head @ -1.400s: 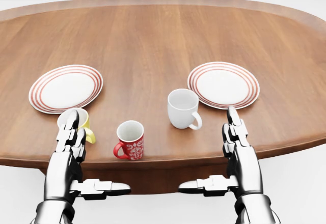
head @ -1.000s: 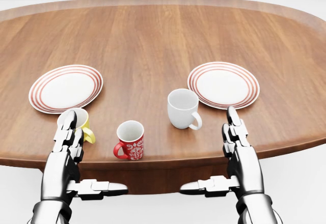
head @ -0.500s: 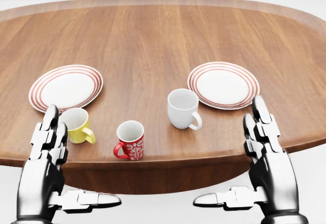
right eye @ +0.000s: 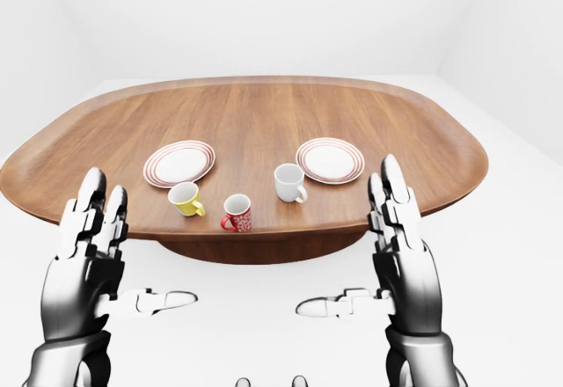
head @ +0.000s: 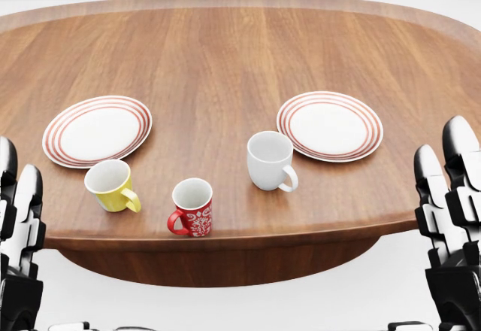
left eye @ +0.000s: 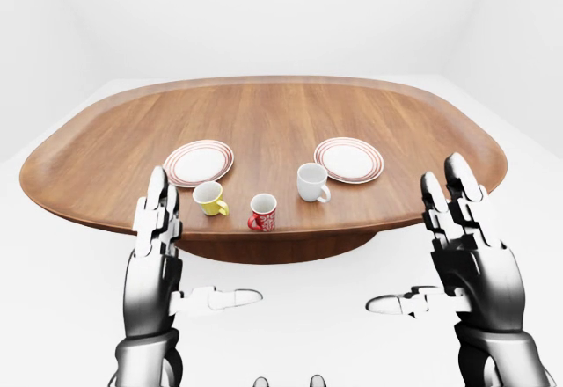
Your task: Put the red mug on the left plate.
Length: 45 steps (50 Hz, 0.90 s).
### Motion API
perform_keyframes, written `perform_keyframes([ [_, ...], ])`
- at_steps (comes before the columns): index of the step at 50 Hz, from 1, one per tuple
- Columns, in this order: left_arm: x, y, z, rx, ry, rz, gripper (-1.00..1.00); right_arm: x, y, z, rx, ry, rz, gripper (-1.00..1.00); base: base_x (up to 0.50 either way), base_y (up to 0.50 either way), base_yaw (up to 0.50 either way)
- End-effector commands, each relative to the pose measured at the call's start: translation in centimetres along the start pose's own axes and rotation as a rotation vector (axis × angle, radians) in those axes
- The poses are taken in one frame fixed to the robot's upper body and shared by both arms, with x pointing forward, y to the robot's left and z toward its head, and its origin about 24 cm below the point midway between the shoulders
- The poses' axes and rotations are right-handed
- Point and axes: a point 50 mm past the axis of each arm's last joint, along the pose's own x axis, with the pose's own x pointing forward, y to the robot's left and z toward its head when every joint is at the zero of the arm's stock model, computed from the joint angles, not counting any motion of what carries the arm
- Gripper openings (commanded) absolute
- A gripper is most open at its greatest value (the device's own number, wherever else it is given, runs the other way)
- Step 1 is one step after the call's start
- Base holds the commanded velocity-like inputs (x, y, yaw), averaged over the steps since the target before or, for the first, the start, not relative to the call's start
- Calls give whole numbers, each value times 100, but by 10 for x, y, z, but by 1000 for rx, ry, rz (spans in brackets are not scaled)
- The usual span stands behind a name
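while left plate (head: 97, 130) bare, red mug (head: 192, 208) empty

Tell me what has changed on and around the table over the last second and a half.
Both hands have spread apart in the head view: the left hand slid out to the left edge, uncovering the yellow mug, and the right hand slid to the right edge. Both are open and hold nothing. The red mug, white mug, left plate and right plate stayed put.
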Motion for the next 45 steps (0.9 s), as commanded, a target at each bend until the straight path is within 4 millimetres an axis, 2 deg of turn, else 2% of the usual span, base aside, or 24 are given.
perform_keyframes([
  [1, -4, 1, 8, 10, -22, 8, 100, -4, -1, 8, -19, -22, 3, 100, 0, 0, 0],
  [3, -4, 1, 8, 10, -22, 8, 100, -4, -1, 8, -20, -22, 3, 100, 0, 0, 0],
  [4, -42, 19, 7, 12, 47, 86, 100, -32, -4, 6, 60, 70, 6, 100, 0, 0, 0],
  [5, -48, 20, -1, 4, 106, 91, 100, -35, -4, 5, 62, 63, 7, 100, -1, 0, 0],
  [24, -46, 20, -4, -13, 101, 87, 100, -35, -3, 3, 48, 91, -1, 100, 0, 5, 0],
  [32, -46, 19, -3, -12, 101, 86, 100, -39, -7, 5, 42, 105, -15, 100, 0, 50, 0],
  [45, -45, 19, -3, -13, 96, 82, 100, -34, -5, 6, 37, 99, -5, 100, 0, 50, 0],
])
